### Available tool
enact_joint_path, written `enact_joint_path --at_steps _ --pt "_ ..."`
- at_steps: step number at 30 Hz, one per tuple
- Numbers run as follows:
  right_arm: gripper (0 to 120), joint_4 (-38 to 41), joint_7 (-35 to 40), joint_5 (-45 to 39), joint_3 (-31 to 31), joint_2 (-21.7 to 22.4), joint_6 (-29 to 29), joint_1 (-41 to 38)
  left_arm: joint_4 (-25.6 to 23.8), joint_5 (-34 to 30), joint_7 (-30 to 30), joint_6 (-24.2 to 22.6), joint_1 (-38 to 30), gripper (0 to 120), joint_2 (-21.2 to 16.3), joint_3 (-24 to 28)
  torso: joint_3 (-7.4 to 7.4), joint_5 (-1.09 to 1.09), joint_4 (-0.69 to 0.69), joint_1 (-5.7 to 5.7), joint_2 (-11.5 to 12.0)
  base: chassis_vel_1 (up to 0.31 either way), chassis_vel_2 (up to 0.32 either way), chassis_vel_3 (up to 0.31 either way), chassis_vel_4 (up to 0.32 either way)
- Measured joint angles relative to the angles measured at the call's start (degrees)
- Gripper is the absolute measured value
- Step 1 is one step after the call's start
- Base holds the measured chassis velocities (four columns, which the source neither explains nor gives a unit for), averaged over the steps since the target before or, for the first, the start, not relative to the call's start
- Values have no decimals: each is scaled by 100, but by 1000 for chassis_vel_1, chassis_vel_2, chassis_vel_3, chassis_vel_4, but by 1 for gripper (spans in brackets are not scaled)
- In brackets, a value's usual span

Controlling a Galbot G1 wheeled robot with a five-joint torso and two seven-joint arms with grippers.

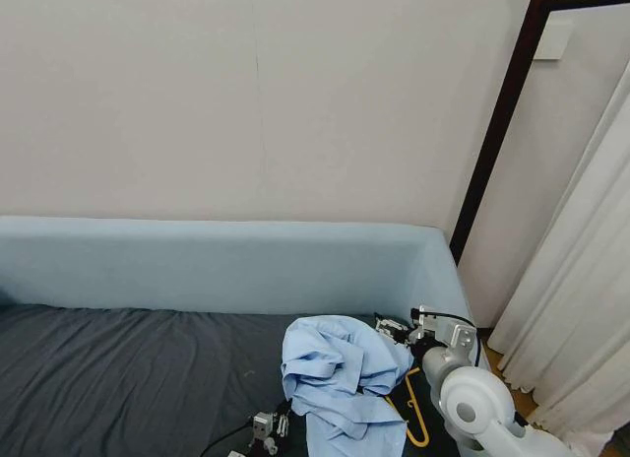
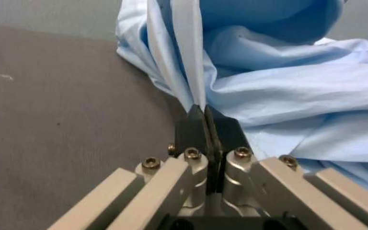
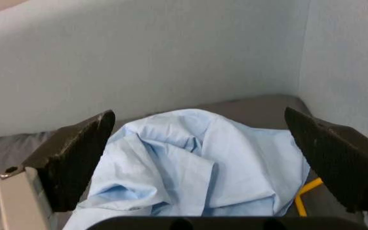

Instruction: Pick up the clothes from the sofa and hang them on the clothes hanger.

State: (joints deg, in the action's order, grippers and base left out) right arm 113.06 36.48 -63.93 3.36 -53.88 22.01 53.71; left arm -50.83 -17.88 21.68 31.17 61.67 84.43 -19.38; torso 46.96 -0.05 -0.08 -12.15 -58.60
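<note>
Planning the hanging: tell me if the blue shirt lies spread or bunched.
Bunched: the blue shirt sits in a crumpled heap on the sofa, one fold pinched in the shut left gripper.

Rear wall (image 1: 246,93): plain, off-white, evenly lit. Sofa (image 1: 217,265): pale-blue backrest set along the wall, meeting a matching side panel at the right corner — seat (image 1: 98,378) dark grey. Right of the sofa: a dark brown post (image 1: 497,122) rising along the wall, then a white curtain (image 1: 581,309) in vertical folds. A strip of wood-toned floor (image 1: 524,398) shows at the curtain's foot.
</note>
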Motion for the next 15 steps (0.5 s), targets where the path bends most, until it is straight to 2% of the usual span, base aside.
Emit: enact_joint_path --at_steps 6,9,10,12,14,15 --pt "100 -32 1 19 -3 -3 -2 -2 -484 -52 -8 43 244 0 -258 -8 0 -1 1 0 0 0 0 0 0" --pt "100 -36 -45 80 -3 5 -58 9 -1545 -316 -58 -5 527 0 -842 82 0 -1 2 0 0 0 0 0 0" --pt "100 -36 -45 80 -3 5 -58 9 -1545 -316 -58 -5 527 0 -842 82 0 -1 2 0 0 0 0 0 0" --pt "100 -44 -163 154 -3 9 -116 9 -2257 -523 -128 -155 625 0 -1216 142 0 -1 2 0 0 0 0 0 0" --pt "100 -57 -423 372 -12 -3 -226 52 -3135 -910 -216 -385 669 0 -1800 174 0 -1 0 0 0 0 0 0 0" --pt "100 -57 -423 372 -12 -3 -226 52 -3135 -910 -216 -385 669 0 -1800 174 0 -1 0 0 0 0 0 0 0"
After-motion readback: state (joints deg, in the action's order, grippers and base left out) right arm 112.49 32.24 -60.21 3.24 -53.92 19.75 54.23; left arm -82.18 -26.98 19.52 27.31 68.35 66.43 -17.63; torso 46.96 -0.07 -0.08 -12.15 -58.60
